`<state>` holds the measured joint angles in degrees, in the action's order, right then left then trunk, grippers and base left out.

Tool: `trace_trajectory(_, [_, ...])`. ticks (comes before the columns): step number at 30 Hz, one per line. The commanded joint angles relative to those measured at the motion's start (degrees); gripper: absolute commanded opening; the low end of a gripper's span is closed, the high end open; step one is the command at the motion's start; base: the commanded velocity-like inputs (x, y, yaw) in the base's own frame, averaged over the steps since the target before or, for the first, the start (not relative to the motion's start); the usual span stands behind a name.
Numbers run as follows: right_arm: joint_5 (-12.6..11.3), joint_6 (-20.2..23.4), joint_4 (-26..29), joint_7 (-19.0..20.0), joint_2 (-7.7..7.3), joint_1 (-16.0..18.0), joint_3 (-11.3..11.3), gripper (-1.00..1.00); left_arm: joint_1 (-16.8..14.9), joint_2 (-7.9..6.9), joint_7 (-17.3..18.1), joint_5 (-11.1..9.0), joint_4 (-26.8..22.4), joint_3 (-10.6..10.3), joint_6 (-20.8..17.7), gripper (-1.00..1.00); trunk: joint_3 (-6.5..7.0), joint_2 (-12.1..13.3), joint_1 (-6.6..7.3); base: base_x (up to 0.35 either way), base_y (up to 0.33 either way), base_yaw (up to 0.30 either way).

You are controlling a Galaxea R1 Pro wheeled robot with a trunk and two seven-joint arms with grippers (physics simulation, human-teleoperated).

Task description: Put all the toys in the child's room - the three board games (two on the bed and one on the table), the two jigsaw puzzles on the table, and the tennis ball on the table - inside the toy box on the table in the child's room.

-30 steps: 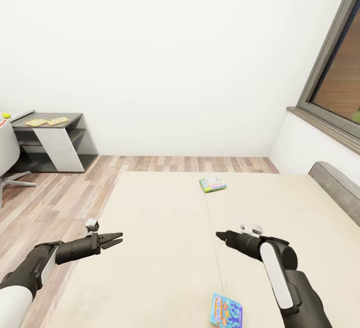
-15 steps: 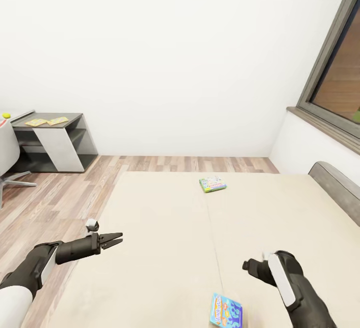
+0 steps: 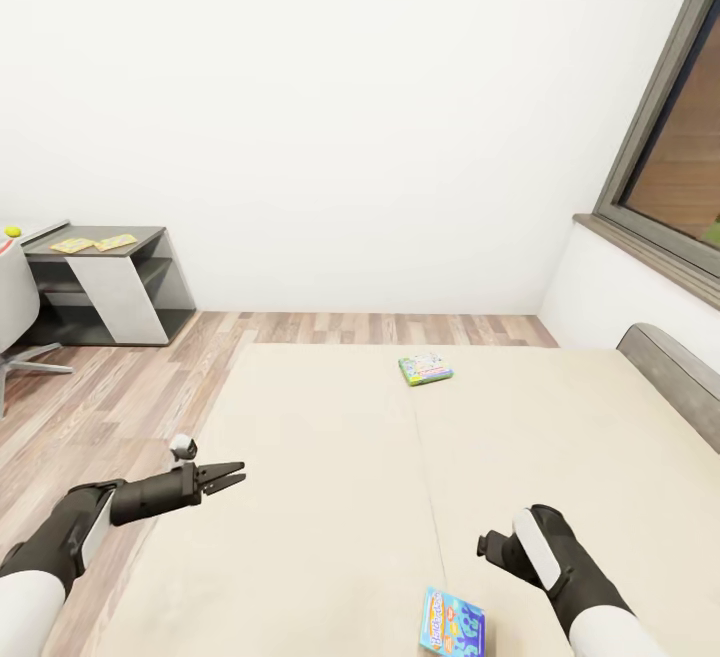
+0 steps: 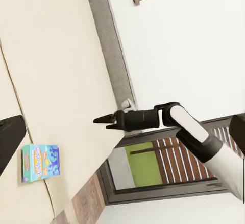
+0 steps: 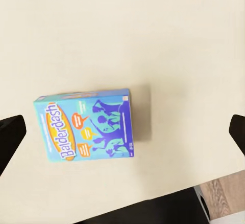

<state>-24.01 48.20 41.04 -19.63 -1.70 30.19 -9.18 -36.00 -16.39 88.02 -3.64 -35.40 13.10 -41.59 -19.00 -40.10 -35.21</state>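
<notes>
So we're parked at the bed (image 3: pixel 330 497) and the thing that matters is the blue board game (image 3: pixel 452 622): it lies flat on the mattress near the close edge, just below and a bit inward of our right gripper (image 3: pixel 487 546). In the right wrist view the box (image 5: pixel 84 127) sits between the two spread fingertips, long side running across the gap, so that gripper is released and holding nothing. The right arm is clearly the nearer one. Our left gripper (image 3: pixel 232 477) hovers well apart over the bed's left edge, fingers wide open, also empty. The other board game (image 3: pixel 425 369) lies farther up the bed, out of easy reach, we reckon.
</notes>
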Motion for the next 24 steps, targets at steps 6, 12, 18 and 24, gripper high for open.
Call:
trace_trajectory(6, [-0.67, -0.24, -0.18, -0.43, 0.05, 0.12, 0.08, 1.0, -0.03, 1.18, 0.25, 0.24, -7.84, -0.13, -8.59, 1.0, -0.08, -0.06, -0.01, 0.0, 0.0, 0.0])
trace_trajectory(12, [-0.69, -1.36, -0.17, -0.19, 0.07, 0.13, 0.12, 1.0, -0.19, 3.7, 0.03, 0.35, -11.41, -2.68, -11.29, 1.0, -0.08, -0.06, -0.01, 0.0, 0.0, 0.0])
trace_trajectory(18, [-0.69, -1.59, -0.17, -0.07, 0.0, 0.13, 0.13, 1.0, -0.29, 4.5, -0.18, 0.5, -11.92, -4.65, -11.74, 1.0, -0.08, -0.06, -0.01, 0.0, 0.0, 0.0])
trace_trajectory(24, [-0.77, -1.44, -0.17, -0.06, -0.05, 0.13, 0.09, 1.0, -0.22, 4.32, -0.14, 0.44, -11.97, -4.98, -11.77, 1.0, -0.37, -0.06, -0.01, 0.0, 0.0, 0.0])
